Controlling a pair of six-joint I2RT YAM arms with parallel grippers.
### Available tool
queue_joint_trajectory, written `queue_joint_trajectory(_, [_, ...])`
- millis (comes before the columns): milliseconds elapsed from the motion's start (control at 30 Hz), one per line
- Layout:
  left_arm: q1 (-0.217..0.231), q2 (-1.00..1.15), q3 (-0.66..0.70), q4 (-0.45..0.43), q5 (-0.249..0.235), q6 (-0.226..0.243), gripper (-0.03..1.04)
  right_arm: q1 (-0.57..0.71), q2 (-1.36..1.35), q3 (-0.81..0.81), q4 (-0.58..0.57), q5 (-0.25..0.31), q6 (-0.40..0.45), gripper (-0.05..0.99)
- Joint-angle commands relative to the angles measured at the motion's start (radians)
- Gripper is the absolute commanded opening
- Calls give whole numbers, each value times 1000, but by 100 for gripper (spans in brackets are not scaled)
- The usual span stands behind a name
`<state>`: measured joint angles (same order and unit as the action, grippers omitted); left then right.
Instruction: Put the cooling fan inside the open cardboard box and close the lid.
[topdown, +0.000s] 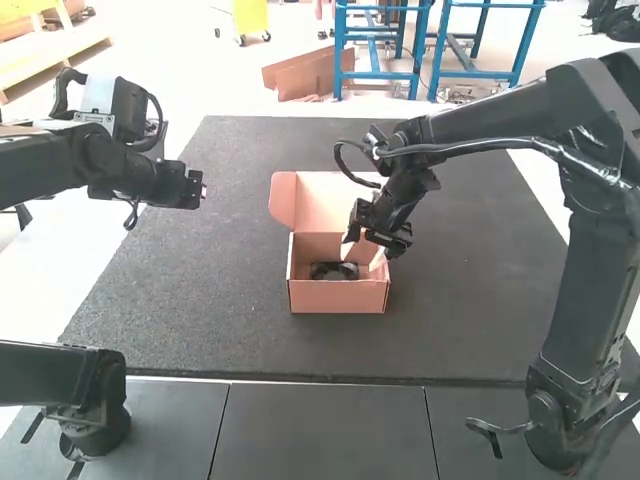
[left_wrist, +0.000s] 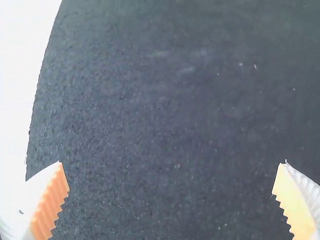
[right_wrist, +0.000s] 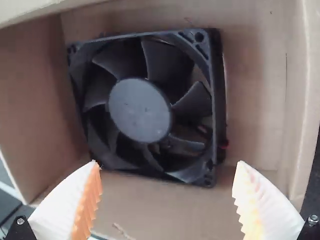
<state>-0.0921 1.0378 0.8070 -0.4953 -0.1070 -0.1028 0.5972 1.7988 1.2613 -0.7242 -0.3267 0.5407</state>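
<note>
Worktop (topdown: 200, 280) carries cardboard box (topdown: 338, 295) near its middle, with lid (topdown: 310, 200) standing open at the back. Cooling fan (right_wrist: 147, 105) already lies flat on the box floor: black square frame, curved blades, round hub. Placement looks done; closing the lid remains. Right claw (topdown: 378, 235) hangs just above box, fingers spread, empty. Left claw (left_wrist: 170, 165) released, well apart from box.

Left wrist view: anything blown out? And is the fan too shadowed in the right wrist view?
Left wrist view: the pale surface beside the mat is blown out to flat white; the mat is evenly lit. Right wrist view: the fan sits shaded inside the box, dark, yet its blades are distinguishable; no glare on the cardboard.
</note>
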Motion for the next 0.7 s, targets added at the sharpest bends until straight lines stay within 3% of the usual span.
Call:
queue_joint_trajectory(0, [-23, 5, -11, 21, 12, -8, 97, -13, -18, 70, -21, -52, -39, 63])
queue_joint_trajectory(67, [-52, 19, -14, 32, 12, -9, 97, -14, -26, 112, -41, -75, -44, 67])
queue_joint_trajectory(167, [-109, 45, -19, 58, 10, -18, 97, -37, -38, 178, -86, -160, -22, 70])
queue_joint_trajectory(233, [-147, 62, -19, 86, 7, -23, 97, -82, -41, 211, -116, -238, -13, 79])
queue_joint_trajectory(267, [-166, 71, -17, 100, 6, -25, 97, -109, -42, 230, -129, -239, -22, 83])
queue_joint_trajectory(300, [-182, 82, -14, 110, 4, -29, 97, -132, -46, 248, -138, -227, -47, 86])
queue_joint_trajectory(367, [-205, 103, -6, 126, 1, -41, 97, -177, -58, 283, -147, -146, -143, 90])
queue_joint_trajectory(533, [-213, 146, 21, 146, -13, -52, 97, -258, -99, 299, -136, 98, -355, 90])
queue_joint_trajectory(667, [-213, 180, 38, 169, -56, -55, 97, -320, -119, 266, -78, 143, -486, 90])
